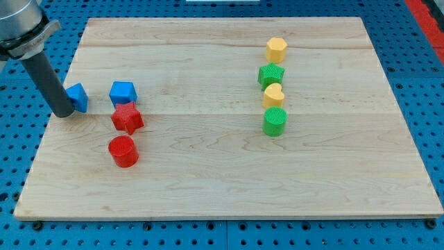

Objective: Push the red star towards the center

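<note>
The red star (pixel 127 118) lies on the wooden board (pixel 229 167) at the view's left, just below a blue cube (pixel 123 92) and above a red cylinder (pixel 123 151). My tip (pixel 62 112) stands at the board's left edge, touching the left side of a blue triangle block. The tip is well to the left of the red star, with a gap between them.
At the view's right a column of blocks runs top to bottom: a yellow hexagon (pixel 276 49), a green star (pixel 271 74), a yellow heart (pixel 274 95) and a green cylinder (pixel 275 121). A blue pegboard surrounds the board.
</note>
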